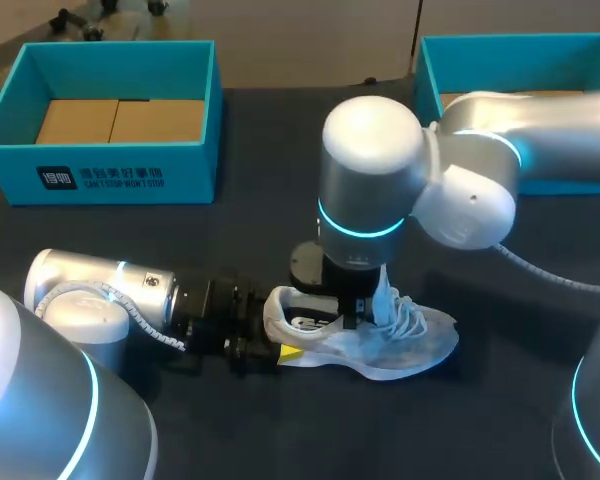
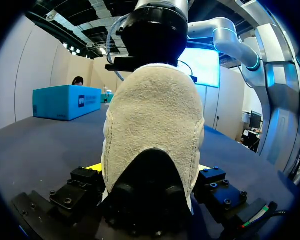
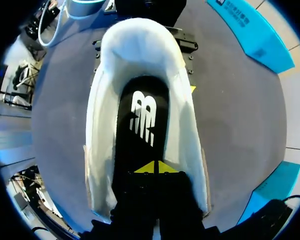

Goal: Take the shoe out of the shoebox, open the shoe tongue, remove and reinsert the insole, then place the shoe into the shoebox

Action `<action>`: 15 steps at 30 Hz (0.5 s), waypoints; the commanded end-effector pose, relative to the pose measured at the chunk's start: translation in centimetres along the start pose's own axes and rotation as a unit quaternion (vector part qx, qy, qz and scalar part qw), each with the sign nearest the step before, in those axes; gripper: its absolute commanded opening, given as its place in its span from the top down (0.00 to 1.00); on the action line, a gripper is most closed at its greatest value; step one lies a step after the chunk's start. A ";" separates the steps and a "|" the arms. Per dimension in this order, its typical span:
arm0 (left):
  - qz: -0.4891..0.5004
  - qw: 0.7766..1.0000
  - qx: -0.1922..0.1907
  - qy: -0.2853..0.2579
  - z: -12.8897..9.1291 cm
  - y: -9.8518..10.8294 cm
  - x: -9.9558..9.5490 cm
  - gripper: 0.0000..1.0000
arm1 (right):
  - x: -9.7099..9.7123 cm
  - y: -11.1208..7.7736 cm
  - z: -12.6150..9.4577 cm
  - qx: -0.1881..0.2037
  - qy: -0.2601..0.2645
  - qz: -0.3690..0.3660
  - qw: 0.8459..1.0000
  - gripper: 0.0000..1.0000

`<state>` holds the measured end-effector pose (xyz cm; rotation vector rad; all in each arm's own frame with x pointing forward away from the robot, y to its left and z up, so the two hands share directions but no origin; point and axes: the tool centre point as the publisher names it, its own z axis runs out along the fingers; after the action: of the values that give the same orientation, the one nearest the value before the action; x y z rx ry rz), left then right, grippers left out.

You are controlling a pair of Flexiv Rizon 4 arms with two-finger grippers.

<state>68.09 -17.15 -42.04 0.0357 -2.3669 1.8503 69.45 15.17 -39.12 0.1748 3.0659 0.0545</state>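
One white shoe (image 1: 410, 335) upright on the dark table (image 1: 280, 150), well clear of the left shoebox (image 1: 100, 168) and right shoebox (image 1: 432, 70), left gripper (image 2: 149, 172) clamped across its heel from both sides, right gripper (image 3: 155, 167) down inside the opening, yellow tips closed together on the black insole (image 3: 142, 120)

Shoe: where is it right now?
In the head view the shoe sits on the table, front centre, outside the left shoebox and the right shoebox, heel at the left gripper, right gripper down in its opening.
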 end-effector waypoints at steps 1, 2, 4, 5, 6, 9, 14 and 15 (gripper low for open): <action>0.000 1.000 -0.002 0.000 0.1 0.1 -0.1 1.00 | 0.7 -0.9 -0.1 -0.005 -0.011 0.007 1.000 1.00; 0.000 1.000 -0.002 0.000 0.1 0.1 -0.1 1.00 | 0.7 -0.9 -0.1 -0.001 -0.013 0.011 1.000 1.00; 0.000 1.000 -0.002 0.000 0.1 0.1 -0.1 1.00 | 0.9 -1.1 0.0 0.002 -0.016 0.016 1.000 1.00; 0.000 1.000 -0.002 0.000 0.1 0.1 -0.1 1.00 | 1.0 -1.2 0.0 0.000 -0.019 0.020 1.000 1.00; 0.000 1.000 -0.002 0.000 0.1 0.1 -0.1 1.00 | 1.1 -1.3 -0.1 0.000 -0.021 0.022 1.000 1.00; 0.000 1.000 -0.002 0.000 0.1 0.1 -0.1 1.00 | 1.1 -1.6 0.0 0.000 -0.020 0.030 0.999 1.00; 0.000 1.000 -0.002 0.000 0.1 0.1 -0.1 1.00 | 0.9 -1.6 0.3 -0.007 -0.022 0.035 0.999 0.78; 0.000 1.000 -0.002 0.000 0.1 0.1 -0.1 1.00 | 0.8 -1.7 0.4 -0.008 -0.022 0.035 0.999 0.73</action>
<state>68.09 -17.15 -42.04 0.0357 -2.3670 1.8502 68.52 13.98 -39.27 0.2789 3.0147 0.0613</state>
